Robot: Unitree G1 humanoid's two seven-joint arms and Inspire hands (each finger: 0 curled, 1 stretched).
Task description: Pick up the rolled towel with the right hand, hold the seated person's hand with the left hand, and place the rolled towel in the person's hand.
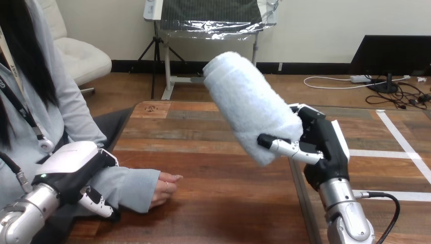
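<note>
Left hand (72, 163) rests over the person's sleeved forearm (129, 184), one finger curled round it, the rest hidden. Right hand (317, 145) clasps the tilted rolled towel (249, 104), raised well right of the person's hand (166, 188).

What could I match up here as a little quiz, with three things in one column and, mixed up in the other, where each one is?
Things:
1. rolled towel
2. left hand
3. person's hand

Places:
A. resting on the table, holding nothing
B. lifted above the table, gripped by the right hand
C. curled round the person's forearm

Pairs: 1-B, 2-C, 3-A.
</note>
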